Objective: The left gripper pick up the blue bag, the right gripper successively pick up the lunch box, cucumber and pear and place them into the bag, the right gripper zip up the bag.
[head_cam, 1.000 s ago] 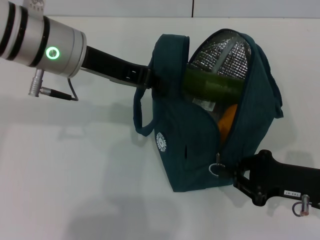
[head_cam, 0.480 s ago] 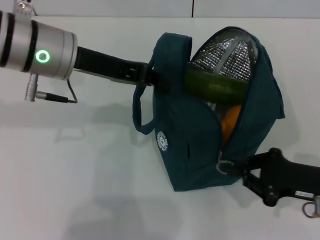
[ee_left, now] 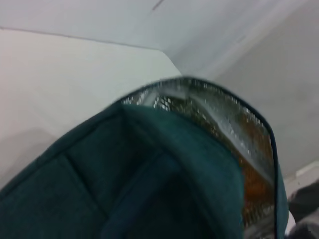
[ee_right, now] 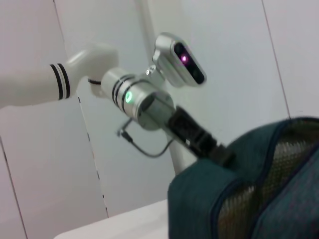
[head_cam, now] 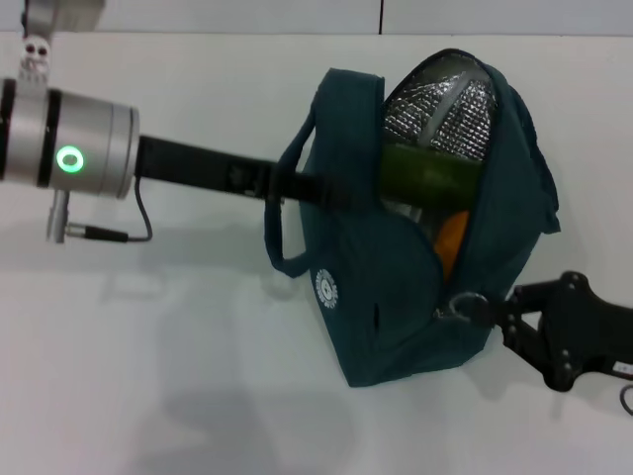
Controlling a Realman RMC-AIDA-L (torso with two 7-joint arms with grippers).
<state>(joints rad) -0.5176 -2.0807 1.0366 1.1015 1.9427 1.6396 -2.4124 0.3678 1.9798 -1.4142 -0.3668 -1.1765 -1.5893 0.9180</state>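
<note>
The blue bag (head_cam: 376, 267) hangs open, its silver lining (head_cam: 440, 109) showing. The green cucumber (head_cam: 430, 176) lies across the opening, and an orange-yellow fruit (head_cam: 452, 242), apparently the pear, sits below it. The lunch box is hidden inside. My left gripper (head_cam: 318, 190) is slightly open and still opening at the bag's top edge by the handle (head_cam: 280, 228). My right gripper (head_cam: 495, 315) is shut on the zipper pull ring (head_cam: 465, 305) at the lower end of the opening. The left wrist view shows the bag fabric (ee_left: 149, 189) and lining (ee_left: 214, 114). The right wrist view shows the bag (ee_right: 219, 199) and my left arm (ee_right: 139, 99).
The white table (head_cam: 148, 376) lies under and around the bag. A white wall rises behind the table's far edge (head_cam: 297, 34). A cable (head_cam: 138, 223) loops from my left wrist.
My right gripper has moved right and slightly up with the zipper pull. My left arm has turned slightly, and the bag has tilted a little with it.
</note>
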